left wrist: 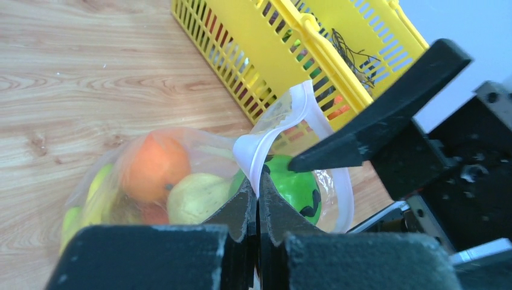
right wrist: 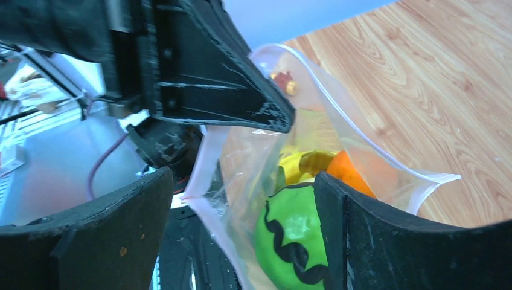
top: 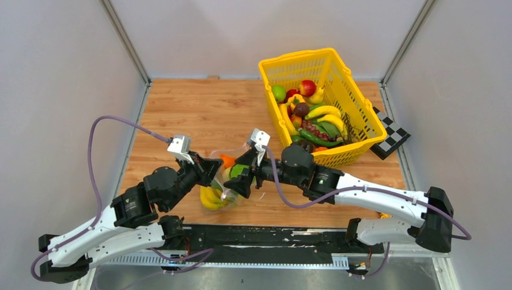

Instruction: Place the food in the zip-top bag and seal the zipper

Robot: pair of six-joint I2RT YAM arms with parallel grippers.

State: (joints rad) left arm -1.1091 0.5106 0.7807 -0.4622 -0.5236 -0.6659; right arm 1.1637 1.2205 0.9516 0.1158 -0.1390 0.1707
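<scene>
Wooden table. Yellow basket sits at its 2 o'clock with much food in it. The clear bag lies at the table's 6 o'clock between the arms, mouth open, holding bananas, an orange and a pale piece. Left gripper is pinched tight on the bag's rim at the zipper. Right gripper stands wide and straddles the mouth, with a green piece between its jaws, apparently not gripped. Step: loading, zipper unsealed. Next move likely calls for the right arm to lift clear toward the basket while the left props the mouth.
</scene>
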